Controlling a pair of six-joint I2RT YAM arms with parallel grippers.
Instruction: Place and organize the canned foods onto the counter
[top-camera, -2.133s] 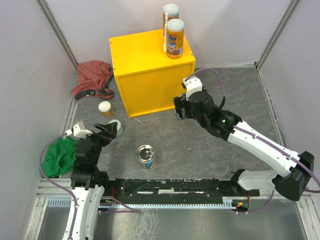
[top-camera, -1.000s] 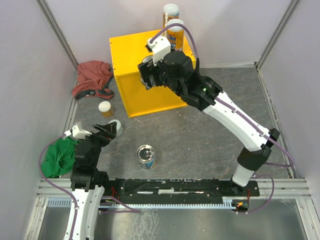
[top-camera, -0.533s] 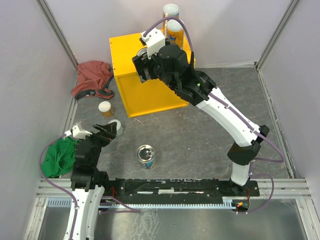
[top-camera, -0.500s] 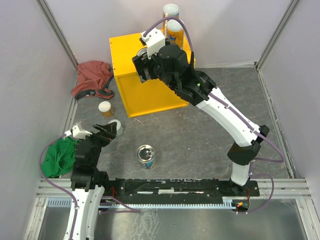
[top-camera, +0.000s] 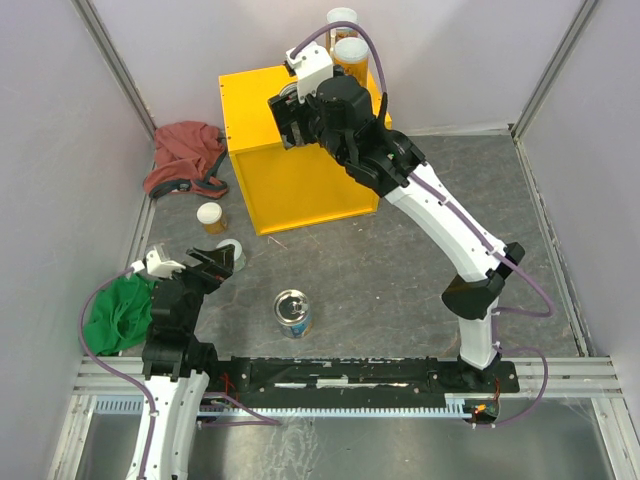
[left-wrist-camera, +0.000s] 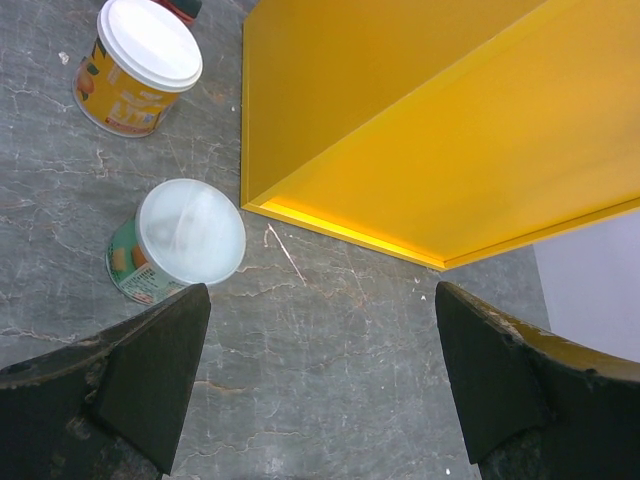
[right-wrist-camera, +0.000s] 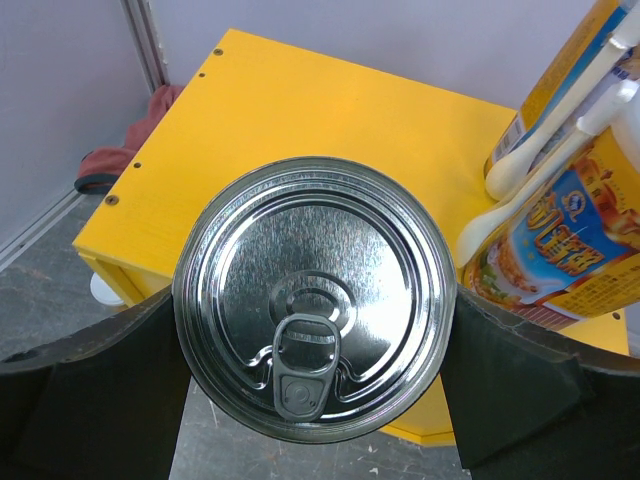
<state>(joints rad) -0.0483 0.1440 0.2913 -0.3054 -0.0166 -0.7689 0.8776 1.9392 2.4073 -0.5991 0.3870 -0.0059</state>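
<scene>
Scanning from frame left in the top view: green cloth (top-camera: 115, 315) lower left, w/ the left gripper (top-camera: 212, 262) just right of it, fingers spread wide, nothing btwn them. Its wrist view has the green-labelled short can (left-wrist-camera: 180, 240) just ahead of the left finger and the orange-labelled short can (left-wrist-camera: 140, 65) at upper left. Both stand upright on the floor, white lids on. Floor tin (top-camera: 292, 312) stands lower ctr, well apart from the counter (top-camera: 300, 185). Upper ctr, the right gripper (top-camera: 290, 110) is over the counter top, pinching the held tin (right-wrist-camera: 315, 295) by its sides, upright, pull-tab up. Tall cans (top-camera: 345, 45) stand at the counter top's upper right corner, just right of that gripper.

Risks: in the wrist view the tin sits toward the counter's lower edge. Let go w/ the base overhanging and it would prob. tip off. Can't tell how high it hangs; a drop from height could bounce or roll it. The right finger is v. close to the tall cans, so a sideways nudge or wide opening could topple them.

Looks: held tin is wide, w/ a shiny ringed lid, no dents seen; label hidden.
</scene>
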